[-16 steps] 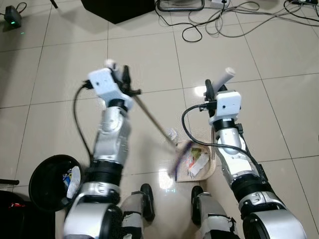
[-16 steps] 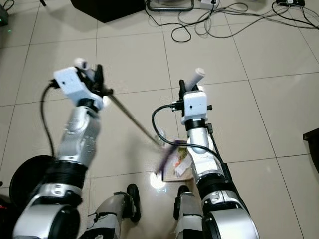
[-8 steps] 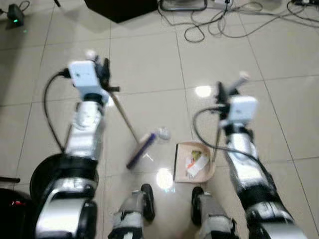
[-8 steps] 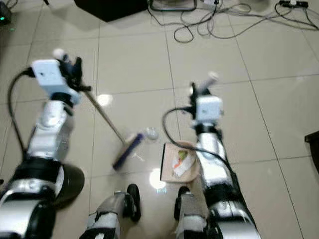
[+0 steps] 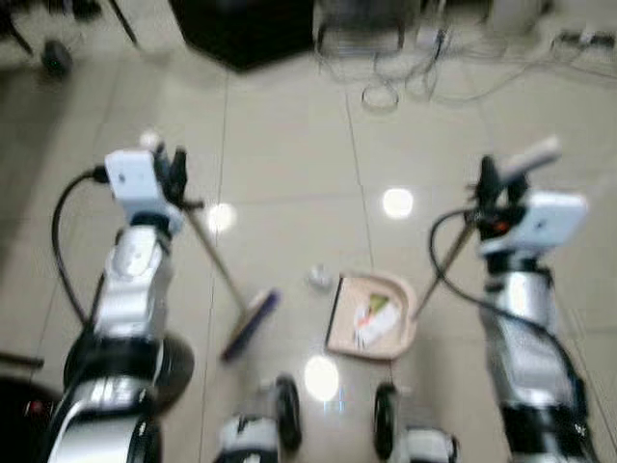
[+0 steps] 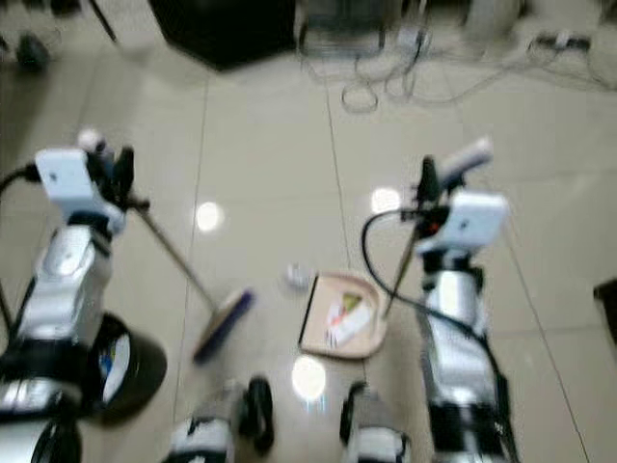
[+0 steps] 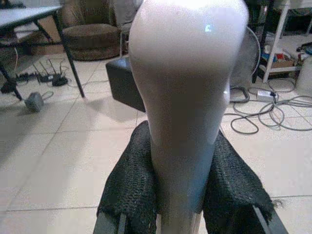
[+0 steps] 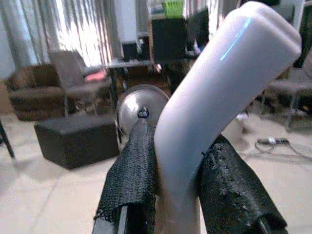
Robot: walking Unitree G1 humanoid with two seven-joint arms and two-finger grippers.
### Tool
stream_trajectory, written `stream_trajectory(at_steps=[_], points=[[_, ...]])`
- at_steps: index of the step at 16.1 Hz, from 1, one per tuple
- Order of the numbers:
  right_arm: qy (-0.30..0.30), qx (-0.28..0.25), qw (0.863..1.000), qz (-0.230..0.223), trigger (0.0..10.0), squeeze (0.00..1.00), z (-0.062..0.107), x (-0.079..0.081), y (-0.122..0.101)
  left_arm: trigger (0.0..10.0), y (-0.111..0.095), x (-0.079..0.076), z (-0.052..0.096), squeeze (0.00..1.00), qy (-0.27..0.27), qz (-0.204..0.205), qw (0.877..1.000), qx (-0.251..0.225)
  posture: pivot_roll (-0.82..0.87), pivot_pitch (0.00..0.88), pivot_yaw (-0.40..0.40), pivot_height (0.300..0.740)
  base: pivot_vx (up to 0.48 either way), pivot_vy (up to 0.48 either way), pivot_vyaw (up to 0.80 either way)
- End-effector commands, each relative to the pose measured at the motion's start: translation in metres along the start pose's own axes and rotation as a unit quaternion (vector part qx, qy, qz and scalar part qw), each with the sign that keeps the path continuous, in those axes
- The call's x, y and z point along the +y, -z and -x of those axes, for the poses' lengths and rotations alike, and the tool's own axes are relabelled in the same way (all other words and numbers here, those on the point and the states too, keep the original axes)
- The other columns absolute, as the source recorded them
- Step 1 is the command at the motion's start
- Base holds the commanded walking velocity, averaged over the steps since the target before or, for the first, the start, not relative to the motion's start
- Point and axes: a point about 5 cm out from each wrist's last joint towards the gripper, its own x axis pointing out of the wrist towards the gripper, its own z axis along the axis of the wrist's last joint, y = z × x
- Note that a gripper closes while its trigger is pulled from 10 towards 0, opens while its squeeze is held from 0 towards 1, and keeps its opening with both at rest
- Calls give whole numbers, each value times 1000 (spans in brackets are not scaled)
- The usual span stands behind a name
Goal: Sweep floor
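Glossy pale floor tiles [image 5: 280,145] mirror ceiling lights, the smooth shiny plastic broom handle [image 7: 187,97] and dustpan handle [image 8: 219,87] sit between fingers [image 7: 131,185] padded in rough black woven cloth, and the arms [image 5: 135,289] look like brushed silver metal.

Two silver segmented metal arms [image 5: 130,289], white boxy wrist camera housings [image 5: 130,178], looping black cables [image 5: 67,241], black mesh-covered finger pads [image 7: 134,180], black feet [image 5: 284,410] down at frame bottom.
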Motion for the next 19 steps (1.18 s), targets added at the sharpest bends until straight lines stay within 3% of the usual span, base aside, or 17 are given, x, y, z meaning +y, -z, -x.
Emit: stream_trajectory(at_steps=[1, 7, 9, 13, 19], points=[[-30, -8, 999, -17, 10000, 0, -6, 7, -21, 10000, 1, 4, 9, 0, 11, -19, 1000, 15, -55, 56, 74, 740, 0, 0, 0], [-77, 26, 994, -74, 10000, 0, -26, 13, -66, 10000, 17, -19, 63, 0, 77, -10, 995, 66, -69, 0, 42, 740, 0, 0, 0], [-80, 27, 993, -79, 10000, 0, -30, 13, -72, 10000, 19, -20, 71, 0, 84, -18, 994, 70, -67, 0, 44, 740, 0, 0, 0], [-74, 24, 991, -110, 10000, 0, -35, 12, -87, 10000, 14, -24, 86, 0, 102, -35, 991, 83, -53, 0, 50, 740, 0, 0, 800], [-86, 14, 989, -121, 10000, 0, -45, 12, -102, 10000, 9, -29, 87, 0, 109, -39, 990, 86, -43, 0, 52, 740, 0, 0, 800]])
